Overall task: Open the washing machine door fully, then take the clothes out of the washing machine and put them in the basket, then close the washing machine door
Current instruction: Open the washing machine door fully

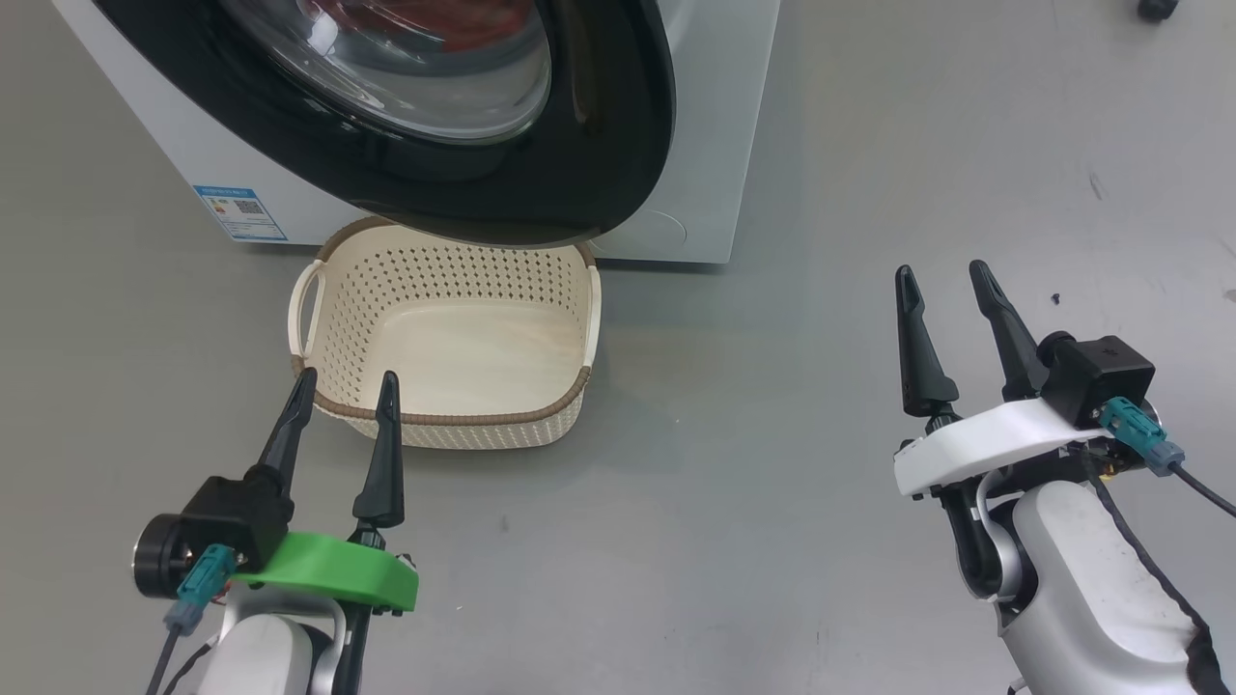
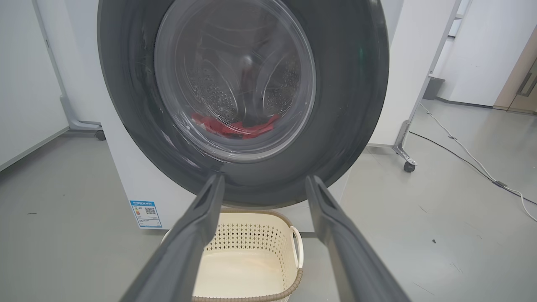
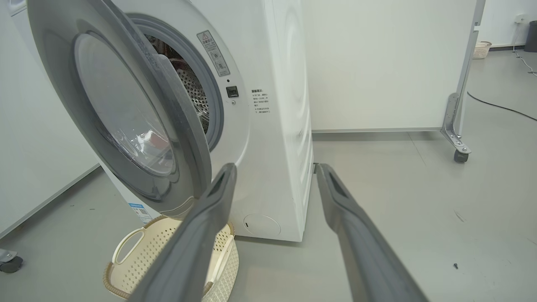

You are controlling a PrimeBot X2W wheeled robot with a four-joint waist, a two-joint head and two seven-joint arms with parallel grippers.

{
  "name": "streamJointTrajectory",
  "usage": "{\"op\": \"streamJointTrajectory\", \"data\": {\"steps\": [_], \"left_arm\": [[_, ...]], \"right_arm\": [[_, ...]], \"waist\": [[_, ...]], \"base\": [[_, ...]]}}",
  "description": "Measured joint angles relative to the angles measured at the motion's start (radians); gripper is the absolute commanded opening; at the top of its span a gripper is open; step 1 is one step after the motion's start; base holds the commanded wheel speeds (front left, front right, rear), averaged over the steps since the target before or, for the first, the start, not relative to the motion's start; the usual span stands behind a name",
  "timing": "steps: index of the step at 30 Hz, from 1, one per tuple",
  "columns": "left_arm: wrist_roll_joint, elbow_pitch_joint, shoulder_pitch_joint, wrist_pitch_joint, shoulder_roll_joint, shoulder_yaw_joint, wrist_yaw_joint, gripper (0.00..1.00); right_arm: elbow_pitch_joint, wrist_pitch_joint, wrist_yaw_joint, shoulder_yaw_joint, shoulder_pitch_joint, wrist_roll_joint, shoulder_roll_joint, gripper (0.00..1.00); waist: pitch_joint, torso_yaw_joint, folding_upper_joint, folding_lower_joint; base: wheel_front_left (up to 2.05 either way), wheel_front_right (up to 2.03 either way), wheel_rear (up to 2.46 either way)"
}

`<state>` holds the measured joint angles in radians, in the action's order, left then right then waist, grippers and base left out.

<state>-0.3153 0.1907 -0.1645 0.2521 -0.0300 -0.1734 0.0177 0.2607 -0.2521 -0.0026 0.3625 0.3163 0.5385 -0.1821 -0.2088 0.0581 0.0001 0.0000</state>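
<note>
Door [image 3: 121, 121] ajar in right wrist view; clothes [image 2: 235, 126] in left wrist view; both jaws wide, empty.

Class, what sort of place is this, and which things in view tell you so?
Probably a test lab or workshop, not a home laundry: the big white front-loading washing machine stands on a bare grey floor, white partition panels on castor wheels stand near it, and a black cable trails loose.

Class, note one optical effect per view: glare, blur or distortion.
Head view: highlights glint on the washing machine door; left wrist view: glass reflections haze the clothes; right wrist view: the right hand looks soft, out of focus.
</note>
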Motion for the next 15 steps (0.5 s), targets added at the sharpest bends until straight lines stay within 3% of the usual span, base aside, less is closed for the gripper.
{"op": "streamJointTrajectory", "data": {"steps": [15], "left_arm": [[0.000,-0.002,0.005,0.000,0.000,-0.008,0.000,1.00]], "right_arm": [[-0.030,0.000,0.001,-0.015,-0.024,-0.031,0.008,1.00]], "waist": [[-0.003,0.001,0.0000,0.0000]], "base": [[0.00,0.00,0.00]]}}
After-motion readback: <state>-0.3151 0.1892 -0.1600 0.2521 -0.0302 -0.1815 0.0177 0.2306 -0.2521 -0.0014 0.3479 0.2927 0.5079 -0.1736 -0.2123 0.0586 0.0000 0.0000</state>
